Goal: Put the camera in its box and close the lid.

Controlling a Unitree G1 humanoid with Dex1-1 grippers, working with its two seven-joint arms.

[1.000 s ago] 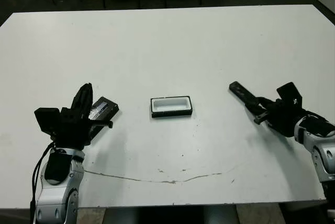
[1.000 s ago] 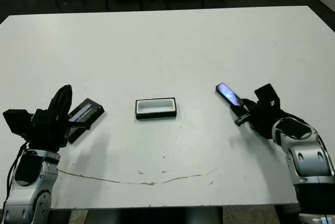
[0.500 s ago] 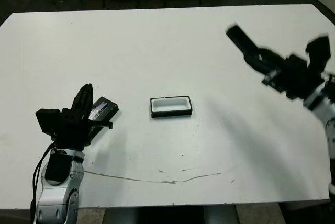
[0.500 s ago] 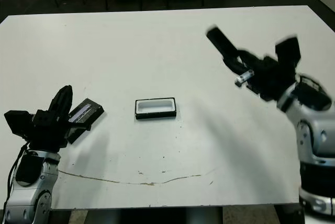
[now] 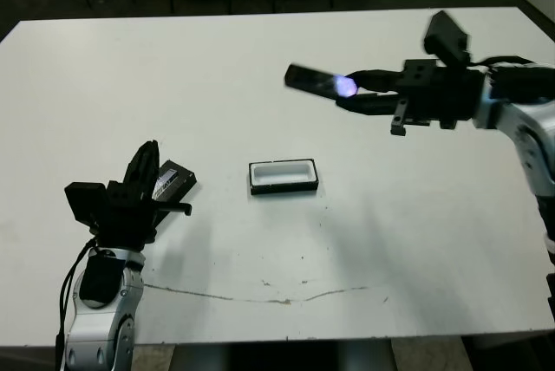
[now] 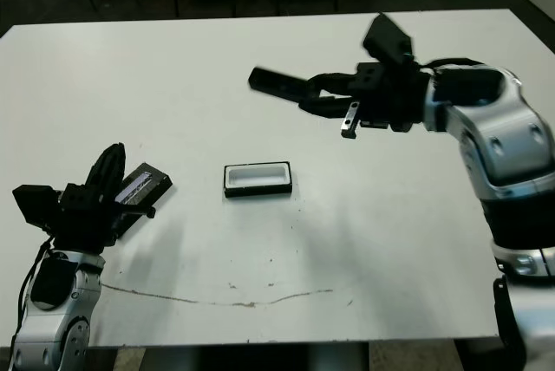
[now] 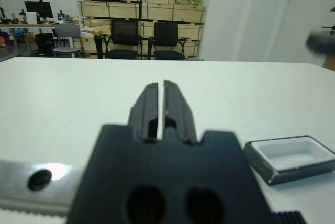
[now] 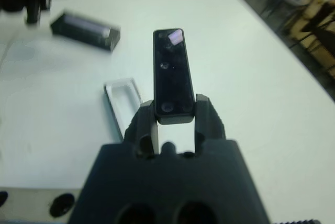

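Black slim bar-shaped camera [image 5: 319, 82] is clamped by one end in my right hand [image 5: 362, 98], aloft beyond the white-lined black box [image 5: 284, 176]; its long axis roughly parallels the box's. My left hand [image 7: 157, 110] is clenched, empty.

Right end effector [image 8: 175, 116] is up in the air, arm stretched out, fingers clamped on one end of the camera [image 8: 170, 71]. Left end effector [image 7: 160, 106] sits low, fingers pressed together, holding nothing.
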